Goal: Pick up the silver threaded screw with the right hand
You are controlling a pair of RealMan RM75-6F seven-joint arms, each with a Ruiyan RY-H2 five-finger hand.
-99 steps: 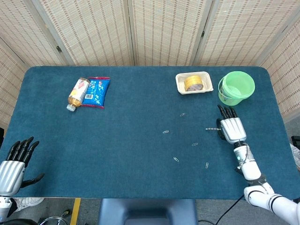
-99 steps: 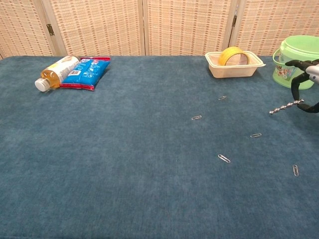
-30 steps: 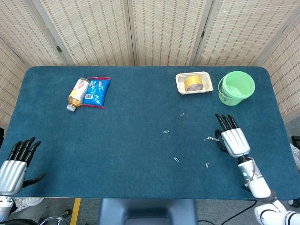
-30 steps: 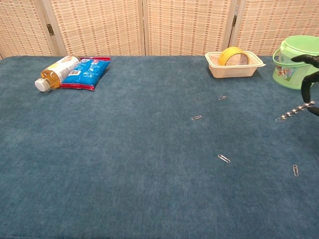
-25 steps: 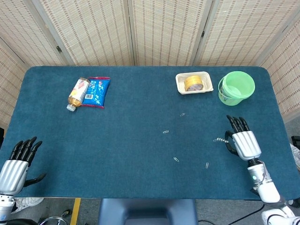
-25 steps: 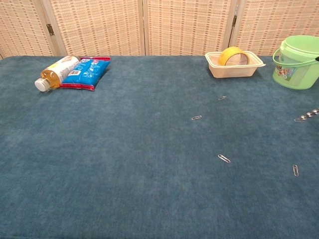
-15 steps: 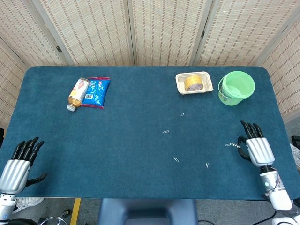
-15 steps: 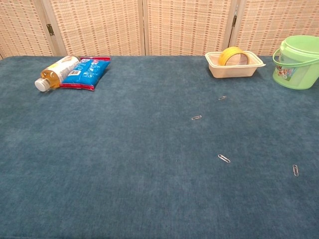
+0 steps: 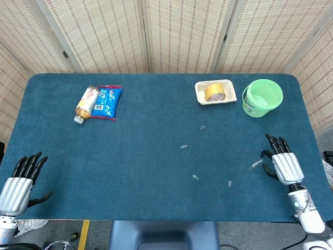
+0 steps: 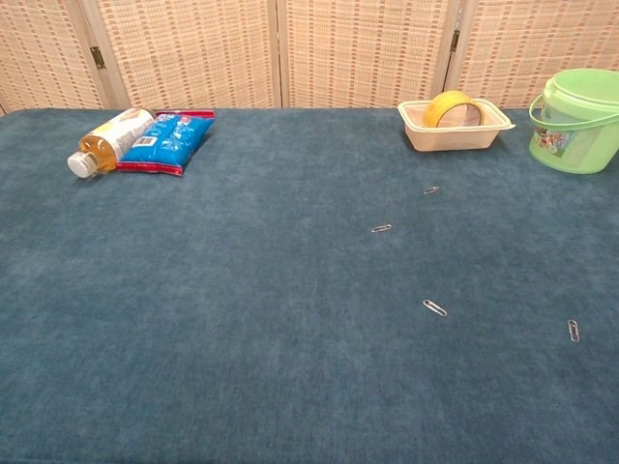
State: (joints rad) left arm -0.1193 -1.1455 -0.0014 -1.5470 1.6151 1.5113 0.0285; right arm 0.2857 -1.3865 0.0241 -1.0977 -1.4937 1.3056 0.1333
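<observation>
Silver stick of magnetic beads just let go by my right robot hand (image 9: 283,166), lower right of frame, just left of the open fingers, slightly tilted.

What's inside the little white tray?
A yellow roll of tape sits inside the white tray. The roll hides part of the tray floor, so whatever might lie underneath cannot be seen.

The small, thin silver stick of magnetic beads shows only in the head view, near the right edge of the blue surface (image 9: 156,172). It lies slanted, just left of the right hand (image 9: 283,165). Whether the hand touches it is unclear.
</observation>
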